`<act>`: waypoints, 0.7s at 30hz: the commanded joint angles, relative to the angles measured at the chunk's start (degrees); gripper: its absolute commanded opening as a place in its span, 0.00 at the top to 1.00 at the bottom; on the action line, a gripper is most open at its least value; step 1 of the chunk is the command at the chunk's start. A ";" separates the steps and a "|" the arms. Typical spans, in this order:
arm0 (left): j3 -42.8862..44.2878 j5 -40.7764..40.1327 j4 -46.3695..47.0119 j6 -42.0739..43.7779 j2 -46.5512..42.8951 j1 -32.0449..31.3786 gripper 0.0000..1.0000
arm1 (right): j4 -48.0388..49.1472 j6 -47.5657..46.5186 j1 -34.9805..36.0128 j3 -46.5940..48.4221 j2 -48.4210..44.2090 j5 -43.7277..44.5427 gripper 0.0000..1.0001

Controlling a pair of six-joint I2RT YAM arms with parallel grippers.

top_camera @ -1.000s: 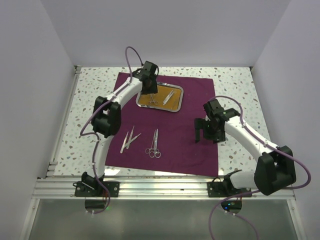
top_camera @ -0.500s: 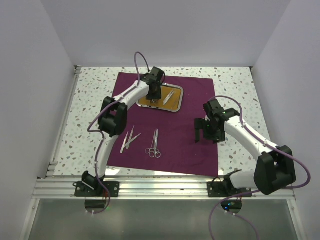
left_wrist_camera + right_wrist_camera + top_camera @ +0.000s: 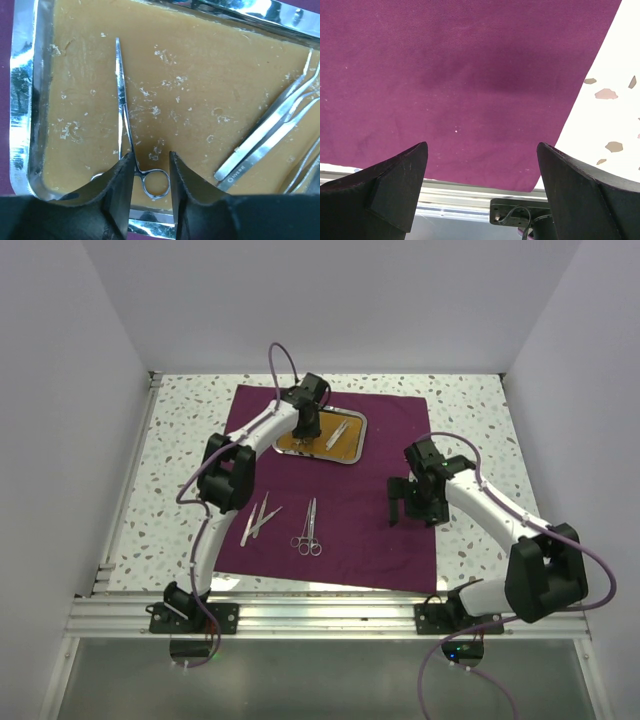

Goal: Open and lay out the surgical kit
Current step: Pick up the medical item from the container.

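Note:
The maroon cloth (image 3: 350, 510) lies spread flat with the steel tray (image 3: 358, 440) at its far end. In the left wrist view the tray (image 3: 22, 100) shows its amber inside, with a slim ring-handled instrument (image 3: 121, 100) and silver tweezers (image 3: 270, 145) lying in it. My left gripper (image 3: 151, 155) is down in the tray (image 3: 308, 430), its jaws narrowly open on either side of one ring handle (image 3: 155, 182). My right gripper (image 3: 481, 145) hangs wide open and empty above the cloth (image 3: 470, 65), near its right edge (image 3: 398, 502).
Three slim instruments and two ring-handled ones lie laid out on the near part of the cloth. Speckled tabletop (image 3: 470, 410) surrounds the cloth. A metal rail (image 3: 320, 615) runs along the near edge.
My left gripper moved slightly right and lower into the tray, and its jaws have narrowed around the ring handle. The right arm has barely shifted.

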 commanded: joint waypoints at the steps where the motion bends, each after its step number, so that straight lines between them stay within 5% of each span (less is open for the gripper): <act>1: -0.04 0.78 -1.93 -0.59 2.03 0.30 0.65 | 1.17 -1.25 -0.20 1.48 0.62 -0.32 0.06; 5: -3.38 0.26 -1.48 -1.29 2.29 0.30 0.72 | 1.26 -1.43 -0.12 1.31 0.98 -0.14 0.06; 15: -4.52 -3.87 -1.84 -2.70 0.63 0.83 0.60 | 1.35 -1.87 -0.21 1.13 1.24 -0.14 0.06; 21: -3.56 -1.59 -4.12 -3.93 4.04 1.62 0.79 | 1.17 -2.31 -0.20 1.57 1.68 -0.14 0.06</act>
